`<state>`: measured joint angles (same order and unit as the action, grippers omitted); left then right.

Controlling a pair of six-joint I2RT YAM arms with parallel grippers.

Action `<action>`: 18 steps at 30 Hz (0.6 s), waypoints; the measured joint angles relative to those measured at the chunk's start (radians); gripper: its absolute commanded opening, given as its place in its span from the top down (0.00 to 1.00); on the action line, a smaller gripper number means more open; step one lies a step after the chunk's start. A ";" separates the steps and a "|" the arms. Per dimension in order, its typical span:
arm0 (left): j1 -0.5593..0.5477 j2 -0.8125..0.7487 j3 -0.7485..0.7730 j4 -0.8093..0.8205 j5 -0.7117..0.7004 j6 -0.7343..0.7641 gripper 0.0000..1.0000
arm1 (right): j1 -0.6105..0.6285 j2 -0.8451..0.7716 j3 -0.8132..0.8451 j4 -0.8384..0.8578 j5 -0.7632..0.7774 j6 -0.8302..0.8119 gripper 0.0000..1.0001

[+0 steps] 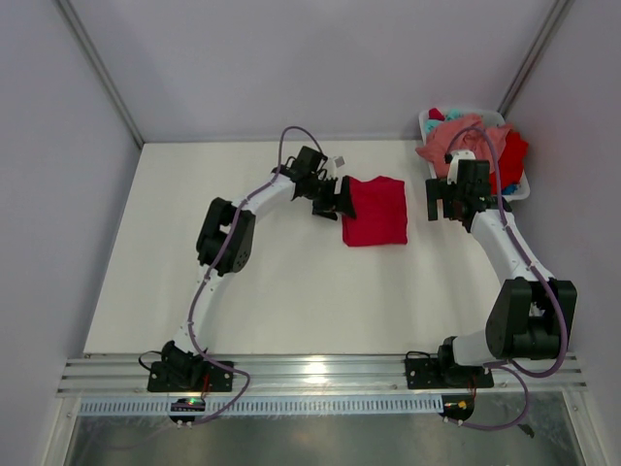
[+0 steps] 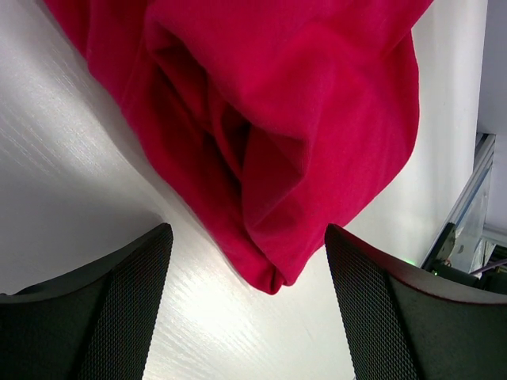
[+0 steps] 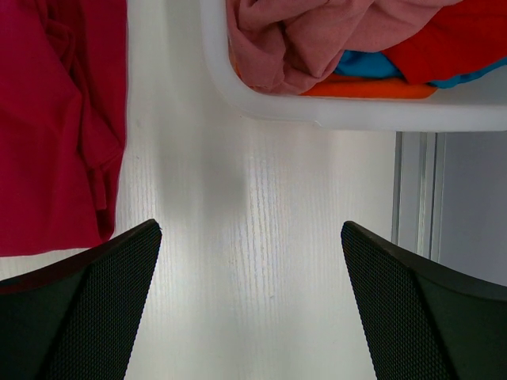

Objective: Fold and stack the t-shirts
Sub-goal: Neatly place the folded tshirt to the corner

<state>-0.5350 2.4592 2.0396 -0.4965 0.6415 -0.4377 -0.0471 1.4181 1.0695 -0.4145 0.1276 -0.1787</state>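
Mid-table, soft red tee [image 1: 375, 211] folded rectangular, L tool [image 2: 247, 233] & R tool [image 3: 251, 228] wide open, empty.

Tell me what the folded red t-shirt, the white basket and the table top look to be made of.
Folded red t-shirt: soft matte knit cloth, likely cotton; it creases and drapes in rounded folds. White basket: smooth moulded plastic, by its rounded, faintly glossy rim. Table top: hard white board with a fine grain-like texture and soft sheen, probably laminate.

Your left arm [image 1: 228, 233] and right arm [image 1: 529, 311] reach forward, elbows bent; left gripper [image 2: 247, 229] and right gripper [image 3: 251, 229] gape wide, empty.
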 measured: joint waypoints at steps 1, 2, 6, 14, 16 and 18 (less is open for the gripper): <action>0.000 0.000 0.000 0.004 0.000 0.000 0.20 | 0.000 0.000 0.000 0.000 0.000 0.000 0.01; 0.000 0.000 -0.001 0.008 0.000 -0.001 0.20 | 0.000 0.000 0.000 0.000 0.000 0.000 0.01; 0.000 0.001 -0.001 0.018 0.001 -0.001 0.20 | 0.000 0.000 0.000 0.000 -0.001 0.000 0.01; -0.003 0.008 -0.001 0.039 0.019 -0.001 0.20 | 0.000 0.000 0.000 0.000 -0.003 0.002 0.01; -0.006 0.014 -0.001 0.048 0.039 -0.001 0.21 | 0.000 0.000 0.000 0.000 -0.004 0.002 0.01; -0.011 0.019 0.000 0.058 0.061 0.000 0.21 | 0.000 0.000 0.000 0.000 -0.005 0.002 0.01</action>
<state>-0.5457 2.4783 2.0396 -0.4389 0.7021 -0.4381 -0.0471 1.4181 1.0695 -0.4145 0.1230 -0.1768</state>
